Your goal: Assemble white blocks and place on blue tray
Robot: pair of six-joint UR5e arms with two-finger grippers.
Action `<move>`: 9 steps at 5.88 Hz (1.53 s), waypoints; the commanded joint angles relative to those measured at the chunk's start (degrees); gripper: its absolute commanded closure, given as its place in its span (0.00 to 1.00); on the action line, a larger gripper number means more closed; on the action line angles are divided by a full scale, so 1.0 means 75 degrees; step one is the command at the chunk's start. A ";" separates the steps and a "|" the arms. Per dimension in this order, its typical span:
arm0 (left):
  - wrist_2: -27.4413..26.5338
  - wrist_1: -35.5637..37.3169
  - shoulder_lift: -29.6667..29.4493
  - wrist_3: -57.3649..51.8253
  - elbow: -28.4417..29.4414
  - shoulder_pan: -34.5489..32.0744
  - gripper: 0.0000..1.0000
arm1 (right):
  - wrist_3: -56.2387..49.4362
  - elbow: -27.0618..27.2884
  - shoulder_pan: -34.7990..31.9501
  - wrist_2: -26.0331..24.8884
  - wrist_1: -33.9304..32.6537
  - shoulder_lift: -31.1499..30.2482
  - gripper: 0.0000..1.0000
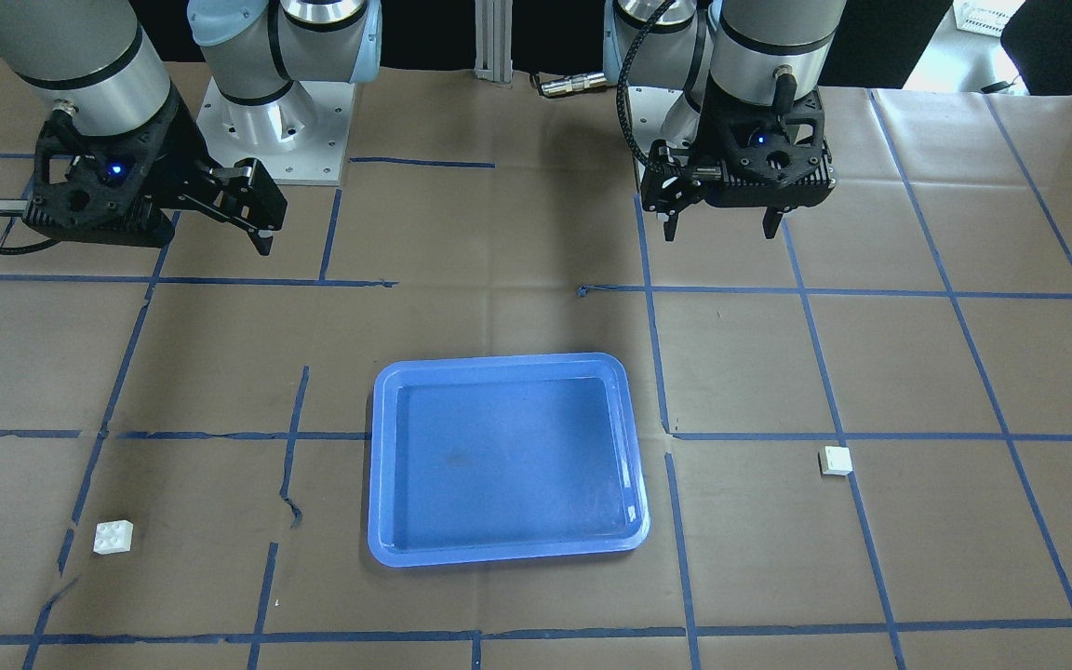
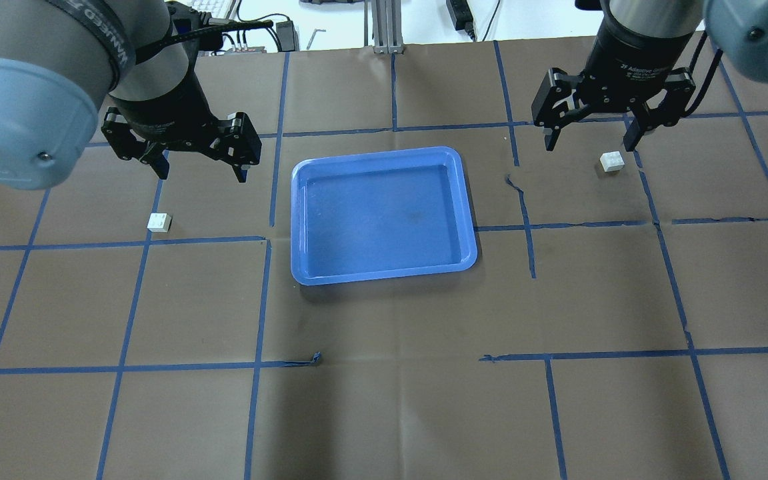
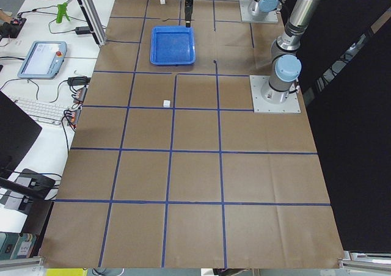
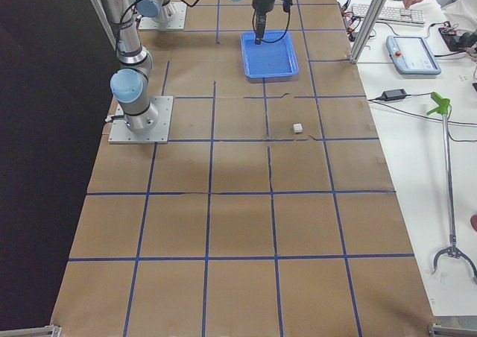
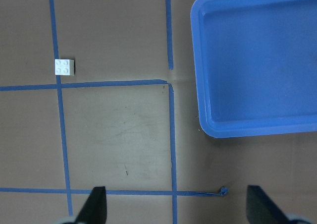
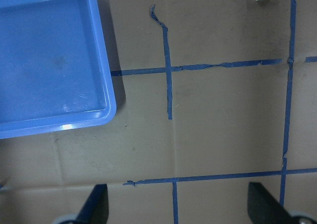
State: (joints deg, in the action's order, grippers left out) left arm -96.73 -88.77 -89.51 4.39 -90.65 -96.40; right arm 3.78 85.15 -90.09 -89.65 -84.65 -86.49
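The left tool (image 2: 202,170) and right tool (image 2: 589,143) both gape, holding nothing. To pick well, each should probably centre over its brick, jaws square to flat sides. Both wrists point downward. One small white studded plastic brick (image 2: 159,222) lies near the left, a second white brick (image 2: 612,162) beside the right, the large blue plastic tray (image 2: 384,213) between them.

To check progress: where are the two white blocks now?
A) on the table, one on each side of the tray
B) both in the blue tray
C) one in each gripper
A: the left white block lies apart from the blue tray on one side, the right white block on the other; the tray holds nothing.
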 commanded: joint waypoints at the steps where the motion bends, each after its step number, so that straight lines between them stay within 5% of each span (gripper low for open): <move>1: -0.0017 -0.0023 0.0086 0.0000 0.0004 -0.0002 0.01 | 0.0000 0.0002 0.0000 0.0000 0.0013 0.0000 0.00; 4: -0.0111 -0.0082 0.0204 -0.0128 -0.0089 0.0243 0.01 | -0.0127 0.0002 0.0012 0.0023 -0.0011 0.0000 0.00; 5: -0.0378 0.0034 -0.0202 -0.0453 -0.0287 0.1277 0.01 | -0.0628 0.0002 0.0012 0.0116 -0.0092 0.0000 0.00; 7: -0.0287 0.2133 -0.1348 -0.3198 -0.0848 0.2642 0.01 | -0.3968 -0.0010 0.0116 0.0000 -0.0151 0.0058 0.00; 9: 0.0076 0.5257 -0.3220 -0.4704 -0.1504 0.2950 0.01 | -0.7818 -0.0010 0.0653 0.0058 -0.0163 0.0198 0.00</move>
State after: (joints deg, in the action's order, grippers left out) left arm -97.04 -60.72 -106.83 -25.37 -99.59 -75.67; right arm -40.29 85.08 -87.18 -89.33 -85.87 -85.59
